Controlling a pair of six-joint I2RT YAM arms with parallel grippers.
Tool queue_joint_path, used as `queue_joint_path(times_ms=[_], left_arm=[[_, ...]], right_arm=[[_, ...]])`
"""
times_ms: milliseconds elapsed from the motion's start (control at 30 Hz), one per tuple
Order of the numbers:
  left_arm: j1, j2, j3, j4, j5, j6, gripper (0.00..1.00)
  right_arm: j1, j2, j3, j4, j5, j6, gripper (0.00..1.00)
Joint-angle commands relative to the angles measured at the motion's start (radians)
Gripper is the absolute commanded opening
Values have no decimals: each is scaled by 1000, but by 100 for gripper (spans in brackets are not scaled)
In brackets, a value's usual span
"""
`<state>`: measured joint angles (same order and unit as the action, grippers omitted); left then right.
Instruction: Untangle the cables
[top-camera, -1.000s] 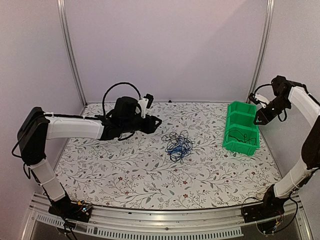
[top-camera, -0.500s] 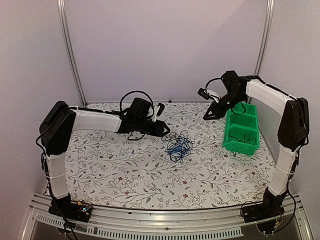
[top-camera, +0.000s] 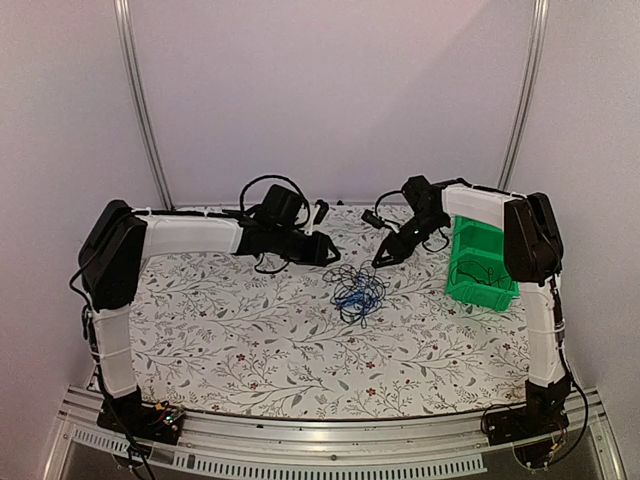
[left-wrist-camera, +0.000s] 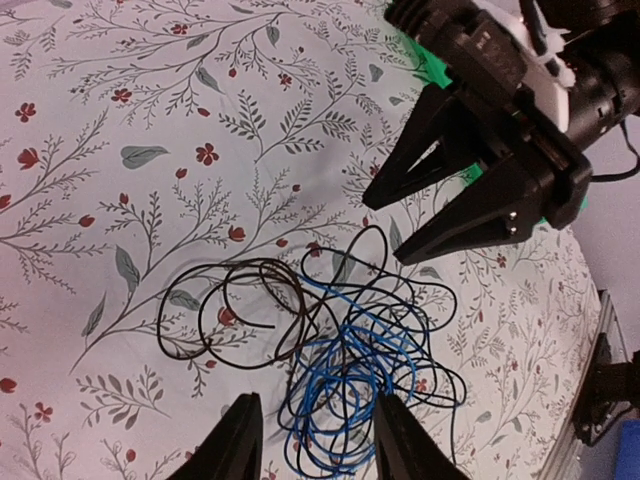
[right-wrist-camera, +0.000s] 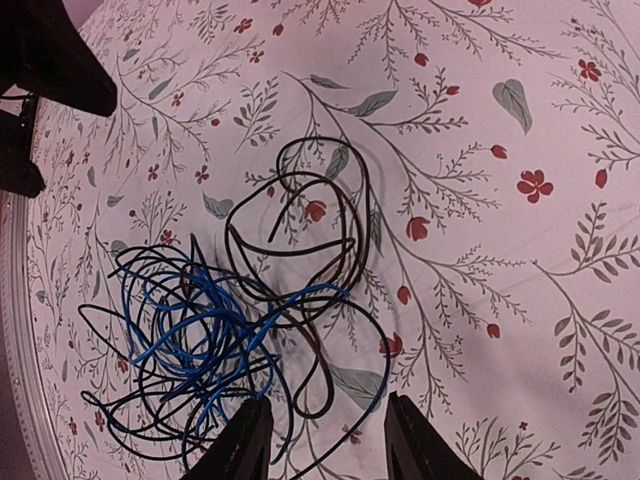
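The cables (top-camera: 357, 290) lie in a loose tangle mid-table, thin black wires looped around one bright blue wire. In the left wrist view the tangle (left-wrist-camera: 340, 350) lies just ahead of my open left gripper (left-wrist-camera: 318, 440). In the right wrist view the tangle (right-wrist-camera: 230, 330) lies ahead and left of my open right gripper (right-wrist-camera: 325, 440). From above, the left gripper (top-camera: 330, 253) hovers at the tangle's far left, the right gripper (top-camera: 385, 257) at its far right. Both hold nothing. The right gripper's fingers (left-wrist-camera: 440, 190) show in the left wrist view.
A green bin (top-camera: 479, 262) stands at the right side of the table, a black cable lying inside it. The floral tablecloth (top-camera: 250, 330) covers the table. Grey walls and metal posts enclose the back and sides.
Both arms have swung inward toward the tangle. The right gripper has come from beyond the green bin to the tangle's right; the left gripper has moved right. The cables have not moved.
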<state>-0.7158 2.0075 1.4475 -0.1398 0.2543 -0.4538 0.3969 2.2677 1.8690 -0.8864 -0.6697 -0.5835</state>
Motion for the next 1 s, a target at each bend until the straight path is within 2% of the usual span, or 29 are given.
queue_joint_path(times_ms=[0, 67, 200, 233, 400, 600, 733, 833, 967], left_arm=[[11, -71, -28, -19, -13, -14, 41], [11, -79, -36, -19, -16, -14, 41], [10, -87, -33, -14, -2, 2, 41], [7, -90, -34, -3, 4, 14, 42], [-14, -115, -43, 82, 7, 96, 45], [-78, -184, -109, 320, -29, 248, 52], [-113, -178, -69, 375, -37, 348, 53], [-126, -170, -59, 441, -61, 366, 54], [-126, -124, -36, 502, -33, 360, 48]], right_arm=[[5, 69, 82, 50, -48, 40, 42], [5, 98, 98, 57, -56, 58, 34], [7, 101, 111, 43, -63, 77, 3], [6, 78, 103, 40, -64, 72, 0], [13, -96, 102, -10, -91, 57, 0], [65, -351, 107, -56, -131, 56, 0], [86, -429, 146, -67, -138, 80, 0], [94, -455, 208, -83, -131, 82, 0], [94, -461, 343, -112, -147, 106, 0]])
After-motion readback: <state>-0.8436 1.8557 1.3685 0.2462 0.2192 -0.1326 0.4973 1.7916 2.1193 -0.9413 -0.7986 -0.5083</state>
